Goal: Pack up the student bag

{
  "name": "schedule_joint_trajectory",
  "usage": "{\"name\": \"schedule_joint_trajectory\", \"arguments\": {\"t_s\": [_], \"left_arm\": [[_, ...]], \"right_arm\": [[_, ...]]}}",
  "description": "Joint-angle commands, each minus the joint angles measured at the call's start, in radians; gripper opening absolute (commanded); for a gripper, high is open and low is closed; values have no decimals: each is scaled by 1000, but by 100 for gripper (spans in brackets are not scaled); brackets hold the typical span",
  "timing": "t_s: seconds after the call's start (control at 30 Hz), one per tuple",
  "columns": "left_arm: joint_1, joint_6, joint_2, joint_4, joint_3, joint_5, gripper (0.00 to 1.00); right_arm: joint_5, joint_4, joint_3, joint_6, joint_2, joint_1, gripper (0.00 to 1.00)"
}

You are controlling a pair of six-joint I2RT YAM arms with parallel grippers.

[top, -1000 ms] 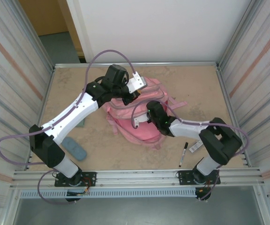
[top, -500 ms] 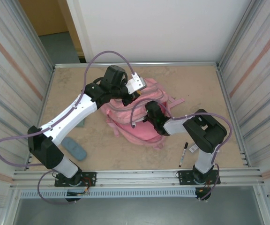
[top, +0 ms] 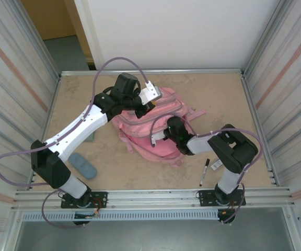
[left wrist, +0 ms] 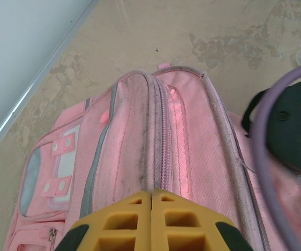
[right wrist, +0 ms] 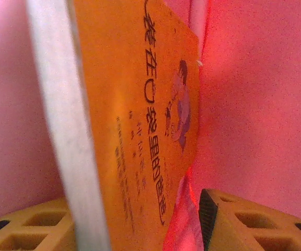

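Observation:
The student bag (top: 155, 141), a big pink backpack, lies mid-table with its top opening lifted. My left gripper (top: 149, 99) is above its upper rim; in the left wrist view the yellow fingers (left wrist: 135, 214) are pressed together above the bag's zip seam (left wrist: 163, 151). My right gripper (top: 164, 137) reaches into the bag's opening. In the right wrist view an orange book (right wrist: 140, 104) with black print and a white page edge stands between the spread fingers of the right gripper (right wrist: 135, 219), surrounded by pink lining (right wrist: 260, 104). There is a gap between the book and the right finger (right wrist: 244, 222).
A black marker (top: 205, 171) and a small white item (top: 217, 163) lie near the right arm's base. A blue-grey case (top: 82, 165) lies front left, with a flat greenish thing (top: 92, 138) partly under the left arm. Metal rails (top: 150, 71) edge the table.
The right gripper's jaws have spread apart off the book, and its wrist has dropped slightly. The left arm has stayed still above the bag's rim.

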Motion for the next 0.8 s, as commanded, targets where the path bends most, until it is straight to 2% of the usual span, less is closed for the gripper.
{"name": "schedule_joint_trajectory", "arguments": {"t_s": [0.0,0.1,0.17,0.27,0.37,0.53,0.57,0.6,0.63,0.67,0.7,0.77], "left_arm": [[9,6,-41,82,1,-14,0],[10,-8,-31,86,-6,-7,0],[11,-5,-22,83,-5,0,0],[10,-13,-7,80,-5,2,0],[10,-20,9,66,1,33,0],[7,-69,37,85,-36,55,0],[8,-79,41,84,-40,73,7],[7,-89,48,75,-41,93,24],[5,-106,49,68,-43,103,33],[-1,-145,45,72,-52,82,37],[-7,-189,33,84,-70,54,38],[-12,-278,-7,118,-130,14,44]], "right_arm": [[-14,-101,-29,24,-138,28,53],[15,-321,-32,54,-246,68,54],[44,-400,-56,97,-317,101,54],[36,-620,-75,204,-466,159,54],[-58,-819,-87,369,-626,197,54],[-243,-961,-107,593,-879,219,54],[-276,-977,-109,613,-920,219,54],[-303,-981,-110,646,-955,220,57],[-321,-967,-112,683,-978,220,62],[-337,-937,-113,721,-996,221,66],[-350,-913,-107,764,-1003,219,77],[-359,-913,-66,848,-990,214,78]]}}
